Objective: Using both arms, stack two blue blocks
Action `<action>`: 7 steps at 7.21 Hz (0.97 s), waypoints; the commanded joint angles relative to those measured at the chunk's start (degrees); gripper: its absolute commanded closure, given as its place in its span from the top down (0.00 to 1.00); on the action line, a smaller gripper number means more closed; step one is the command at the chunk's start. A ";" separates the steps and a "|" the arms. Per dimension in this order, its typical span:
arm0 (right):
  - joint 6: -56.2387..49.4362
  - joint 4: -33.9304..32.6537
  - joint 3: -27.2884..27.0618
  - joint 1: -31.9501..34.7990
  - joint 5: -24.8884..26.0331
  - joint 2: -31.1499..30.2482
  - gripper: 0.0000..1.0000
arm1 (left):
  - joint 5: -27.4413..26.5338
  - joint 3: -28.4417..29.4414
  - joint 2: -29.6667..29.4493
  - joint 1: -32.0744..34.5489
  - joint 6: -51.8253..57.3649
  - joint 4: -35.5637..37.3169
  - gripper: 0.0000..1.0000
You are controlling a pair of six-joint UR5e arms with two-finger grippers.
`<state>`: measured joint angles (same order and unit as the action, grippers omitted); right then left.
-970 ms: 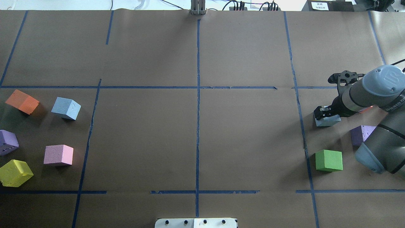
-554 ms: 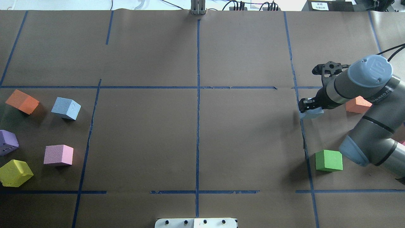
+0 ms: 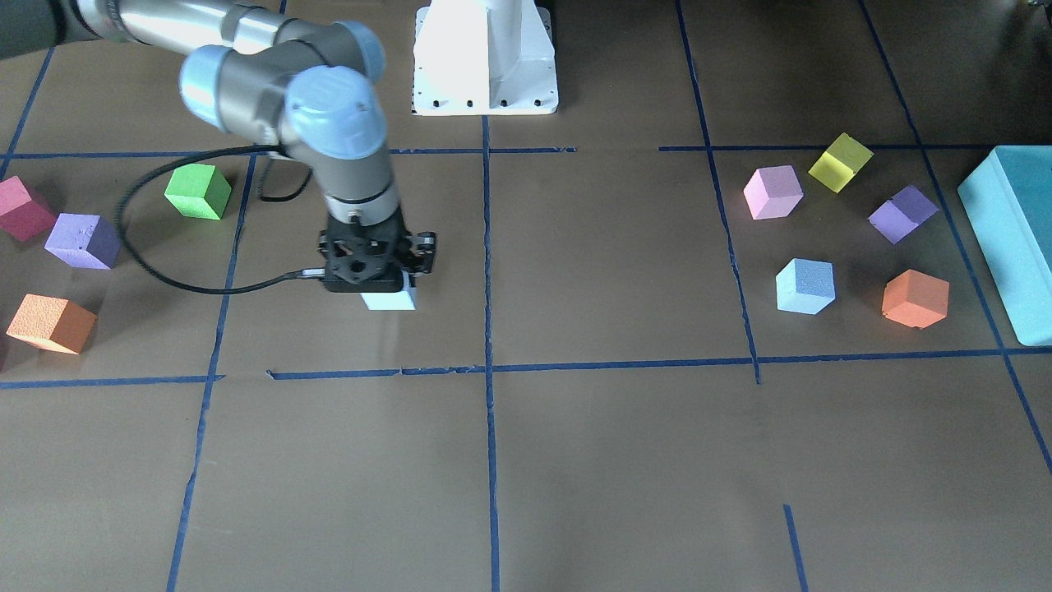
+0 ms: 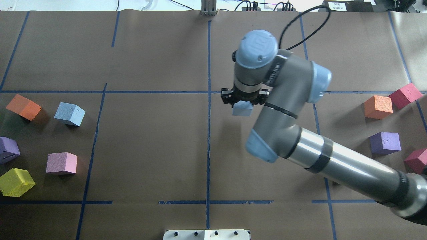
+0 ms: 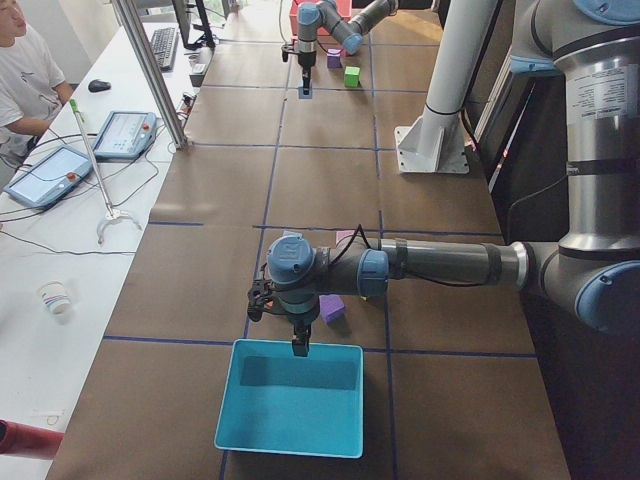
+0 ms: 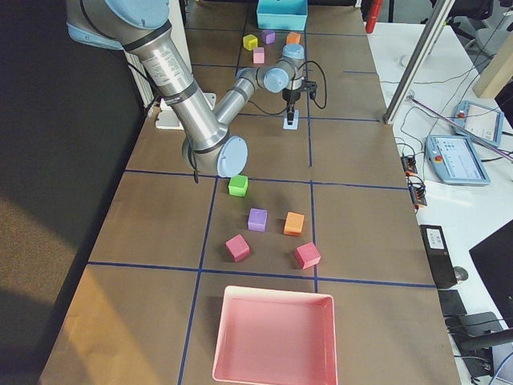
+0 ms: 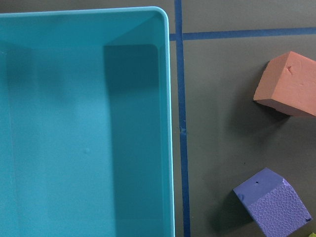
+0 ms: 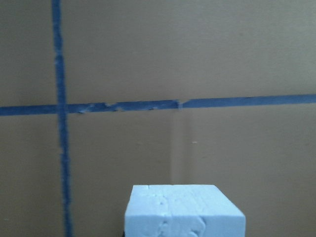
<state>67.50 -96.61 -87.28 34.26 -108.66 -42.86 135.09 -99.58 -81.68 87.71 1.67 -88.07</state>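
Note:
My right gripper (image 4: 244,100) is shut on one pale blue block (image 4: 243,110) and holds it just right of the table's centre line. The held block also shows in the front view (image 3: 389,299), below the gripper (image 3: 375,267), and at the bottom of the right wrist view (image 8: 183,211). The other blue block (image 4: 70,114) lies on the table at the left, beside an orange cube (image 4: 23,106); it also shows in the front view (image 3: 805,286). My left gripper (image 5: 300,345) shows only in the exterior left view, over the teal bin (image 5: 290,400); I cannot tell if it is open or shut.
Purple (image 4: 8,149), pink (image 4: 61,163) and yellow (image 4: 16,181) cubes lie at the left. Orange (image 4: 378,106), red (image 4: 405,95) and purple (image 4: 385,142) cubes lie at the right, with a green cube (image 3: 197,191). The white pedestal (image 3: 485,57) stands at the robot's side. A pink bin (image 6: 272,337) is at the right end.
My right arm has swung left from the right-hand cluster to near the centre line, carrying the blue block. The other cubes have not moved.

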 commanded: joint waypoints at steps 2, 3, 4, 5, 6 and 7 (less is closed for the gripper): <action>5.97 11.77 15.71 -5.78 5.83 8.14 0.09 | 0.00 0.00 0.03 0.00 0.00 0.00 1.00; 5.80 11.62 15.82 -5.95 5.91 7.71 0.16 | 0.09 0.00 0.12 0.00 0.00 0.00 1.00; 5.71 11.53 15.91 -6.04 6.00 7.35 0.48 | 0.09 0.00 0.12 0.00 0.00 0.00 1.00; 5.10 11.36 15.91 -5.96 5.66 7.70 0.99 | 0.09 -0.09 0.12 0.00 0.00 0.00 1.00; 4.23 9.27 15.39 -5.61 5.22 8.40 1.00 | 0.00 0.00 0.12 0.00 0.00 0.00 1.00; 3.17 7.07 13.91 -4.82 4.34 8.84 1.00 | 0.00 -0.09 0.12 0.00 0.00 0.00 1.00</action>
<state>71.81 -87.23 -72.12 28.75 -103.49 -34.59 135.12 -99.62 -81.56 87.71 1.67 -88.07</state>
